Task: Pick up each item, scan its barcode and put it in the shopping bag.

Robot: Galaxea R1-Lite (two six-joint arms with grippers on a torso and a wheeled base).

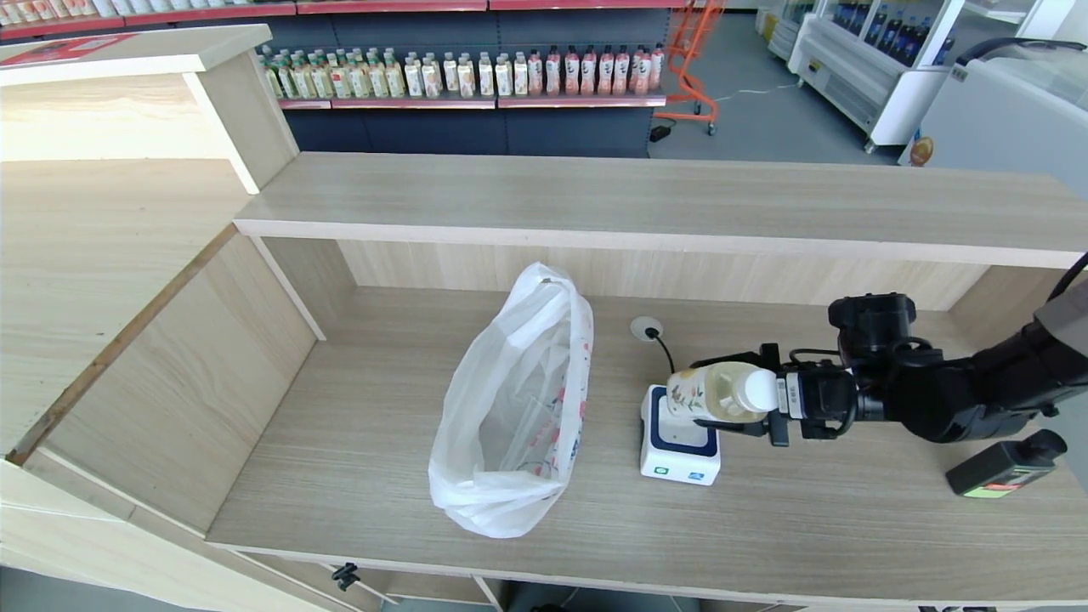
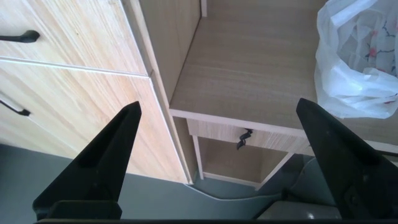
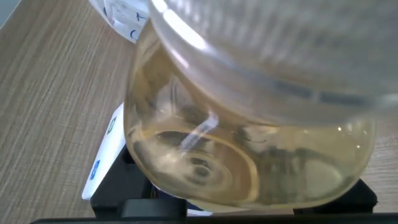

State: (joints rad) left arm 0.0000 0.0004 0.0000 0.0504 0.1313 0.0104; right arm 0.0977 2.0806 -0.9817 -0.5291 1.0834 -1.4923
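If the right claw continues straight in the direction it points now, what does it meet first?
Probably the shopping bag: the right claw, holding the bottle above the scanner, points toward it. Height is unclear.

Right arm (image 1: 977,387) is extended in from the right, forearm roughly level, wrist pointed toward the robot's left. Right gripper (image 1: 727,393) is clamped on a bottle (image 1: 699,391), which is held on its side. Left gripper (image 2: 219,107) is seen with fingers (image 2: 99,162) spread wide apart.
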